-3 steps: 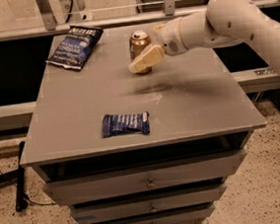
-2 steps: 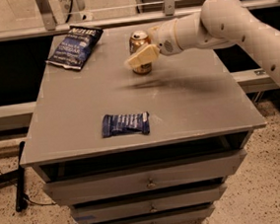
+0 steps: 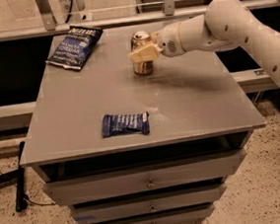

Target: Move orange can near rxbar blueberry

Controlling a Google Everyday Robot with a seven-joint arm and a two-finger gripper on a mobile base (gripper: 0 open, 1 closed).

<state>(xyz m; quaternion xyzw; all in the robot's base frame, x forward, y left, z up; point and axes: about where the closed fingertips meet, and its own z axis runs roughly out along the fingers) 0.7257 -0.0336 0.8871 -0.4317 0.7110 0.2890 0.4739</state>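
The orange can stands upright on the grey table, at the back middle. My gripper reaches in from the right and sits right at the can's upper half, covering part of its side. The can rests on the table. The rxbar blueberry lies flat near the front edge, left of centre, well apart from the can and the gripper.
A larger dark blue chip bag lies at the back left corner. The table is a cabinet with drawers below. My white arm spans the back right. A rail and glass run behind the table.
My gripper has shifted slightly left and closer onto the can. The can and the bar have not moved.
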